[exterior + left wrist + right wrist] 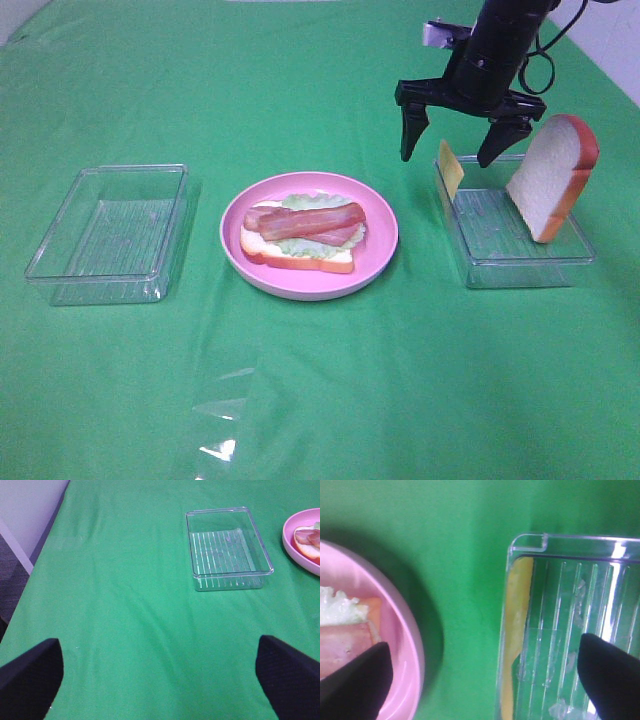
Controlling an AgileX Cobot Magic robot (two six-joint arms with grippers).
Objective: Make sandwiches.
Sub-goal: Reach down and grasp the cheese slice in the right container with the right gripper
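The left gripper [160, 680] hangs spread wide, a clear tray [120, 235] sits at 9 o'clock of the pink plate [310, 285] bearing the bread-lettuce-bacon sandwich [300, 235], and at 3 o'clock the right gripper [447, 157], also spread, hovers over a second tray [510, 265] holding cheese [450, 168] and a leaning bread slice [550, 185].

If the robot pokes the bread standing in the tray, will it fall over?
Probably. The bread slice stands tilted on one edge, leaning against the tray, so a nudge could tip it flat. It keeps its shape without sagging, so it seems stiff. It looks like toy foam, so it is likely light.
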